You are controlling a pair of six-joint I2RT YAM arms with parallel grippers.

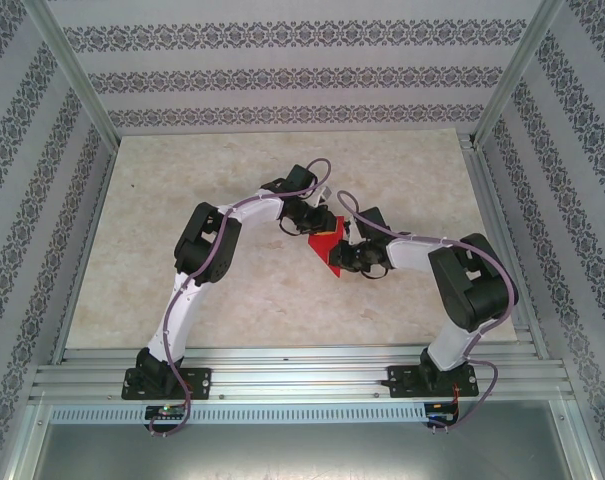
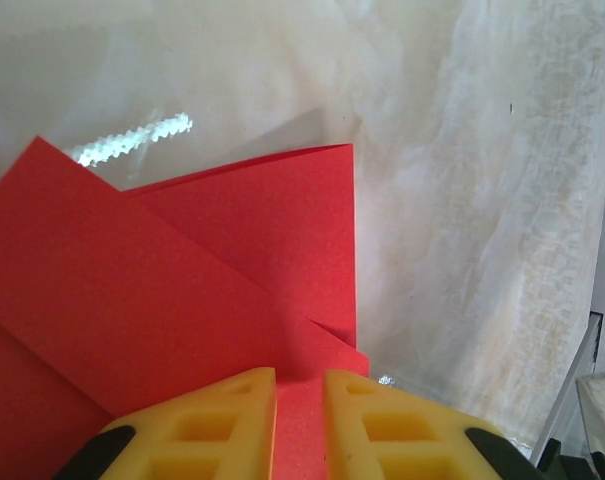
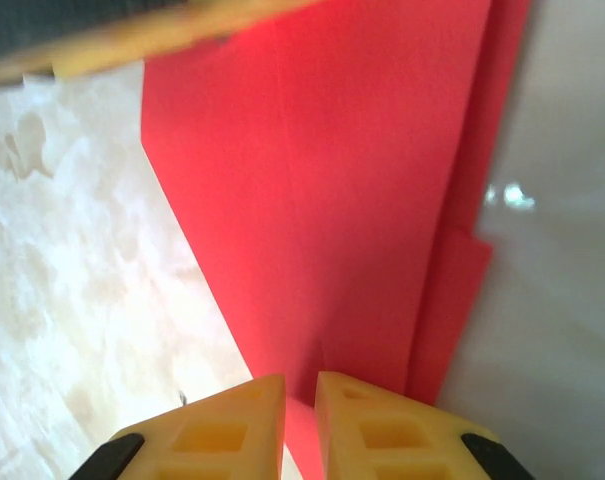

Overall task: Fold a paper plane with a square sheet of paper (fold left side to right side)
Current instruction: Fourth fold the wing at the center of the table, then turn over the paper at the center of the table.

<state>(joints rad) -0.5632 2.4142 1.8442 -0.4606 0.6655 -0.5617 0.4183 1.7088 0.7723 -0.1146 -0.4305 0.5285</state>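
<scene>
The red sheet of paper [image 1: 327, 246] lies folded into overlapping flaps at the middle of the table, between my two grippers. It is a flat layered fold, not a dart-shaped paper plane. My left gripper [image 1: 316, 222] comes in from the far left and is part open over the paper's edge. In the left wrist view, red paper [image 2: 182, 290] fills the narrow gap in that gripper [image 2: 300, 378]. My right gripper [image 1: 348, 256] is part open at the near right edge. The right wrist view has this gripper [image 3: 299, 382] part open over the paper [image 3: 352, 180].
The marble-patterned tabletop [image 1: 182, 200] spreads around the paper. Metal frame posts [image 1: 82, 90] and patterned walls enclose it. A rail [image 1: 302, 375] carries both arm bases at the near edge. The left gripper's yellow finger [image 3: 132, 45] crosses the top of the right wrist view.
</scene>
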